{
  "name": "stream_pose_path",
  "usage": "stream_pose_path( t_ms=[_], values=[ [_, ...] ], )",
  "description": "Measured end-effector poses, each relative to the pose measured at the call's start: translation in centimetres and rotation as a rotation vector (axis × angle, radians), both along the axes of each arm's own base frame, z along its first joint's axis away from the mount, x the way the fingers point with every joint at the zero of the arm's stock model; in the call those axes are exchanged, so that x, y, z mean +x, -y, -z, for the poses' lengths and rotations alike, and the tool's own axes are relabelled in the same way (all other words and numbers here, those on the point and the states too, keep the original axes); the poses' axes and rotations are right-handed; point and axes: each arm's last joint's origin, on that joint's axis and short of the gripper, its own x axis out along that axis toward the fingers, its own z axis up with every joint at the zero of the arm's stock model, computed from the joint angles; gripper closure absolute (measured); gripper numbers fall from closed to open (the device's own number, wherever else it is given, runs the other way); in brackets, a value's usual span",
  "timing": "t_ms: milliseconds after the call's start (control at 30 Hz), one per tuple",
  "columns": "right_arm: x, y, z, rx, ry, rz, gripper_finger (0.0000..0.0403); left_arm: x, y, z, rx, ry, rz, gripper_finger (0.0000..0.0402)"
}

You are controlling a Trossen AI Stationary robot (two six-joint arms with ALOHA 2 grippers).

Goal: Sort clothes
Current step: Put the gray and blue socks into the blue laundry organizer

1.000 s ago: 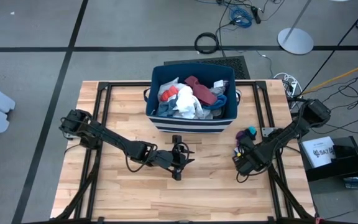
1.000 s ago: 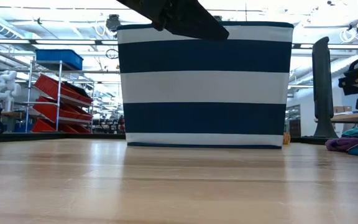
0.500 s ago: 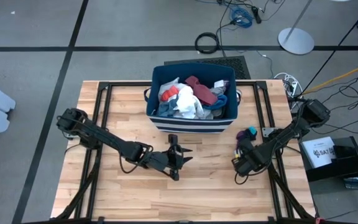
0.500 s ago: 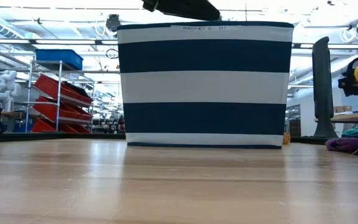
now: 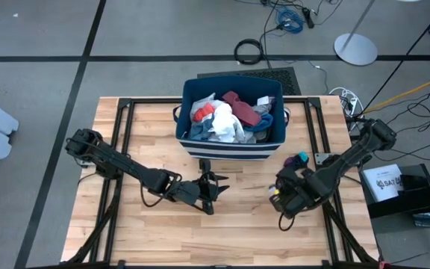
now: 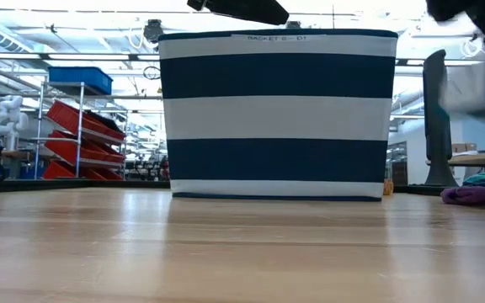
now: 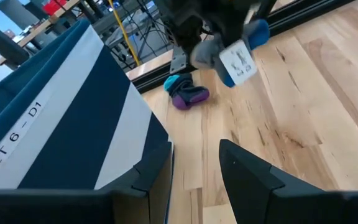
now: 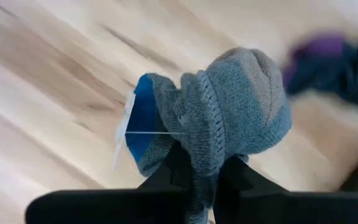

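The right gripper (image 8: 194, 177) has its jaws closed on a grey-and-blue knitted sock (image 8: 219, 109) with a white tag, lifted above the wooden desk (image 5: 237, 232). This looks like the carrying step; next it needs a place for this sock, perhaps in the bin. The left gripper (image 5: 213, 185) waits, jaws open, before the navy striped fabric bin (image 5: 234, 149) holding the other clothes (image 5: 226, 116). The bin's rim reads "BASKET 6 - D1".

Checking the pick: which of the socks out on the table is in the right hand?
The grey sock with blue toe and white tag, pinched in the right hand above the wood. The purple and teal socks lie on the table beside the bin.
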Motion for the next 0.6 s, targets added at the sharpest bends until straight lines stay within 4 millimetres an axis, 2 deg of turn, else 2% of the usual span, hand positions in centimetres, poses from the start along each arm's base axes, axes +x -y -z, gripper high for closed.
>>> stream_pose_path(
  t_ms=[200,333,467,600],
  values=[
    [1.6,-0.3,-6.2,-0.149,0.258,-0.12,0.0387,0.0,0.0,0.0,0.0,-0.001,0.0,0.0258],
    [2.5,0.2,-10.0,-0.297,0.425,-0.19,0.0388,0.0,0.0,0.0,0.0,-0.004,0.0,0.0258],
    [3.6,1.2,-12.9,-0.415,0.518,-0.249,0.0388,0.0,0.0,0.0,0.0,-0.004,0.0,0.0258],
    [4.9,2.8,-14.6,-0.491,0.548,-0.293,0.0388,0.0,0.0,0.0,-0.003,-0.003,-0.001,0.0258]
  ],
)
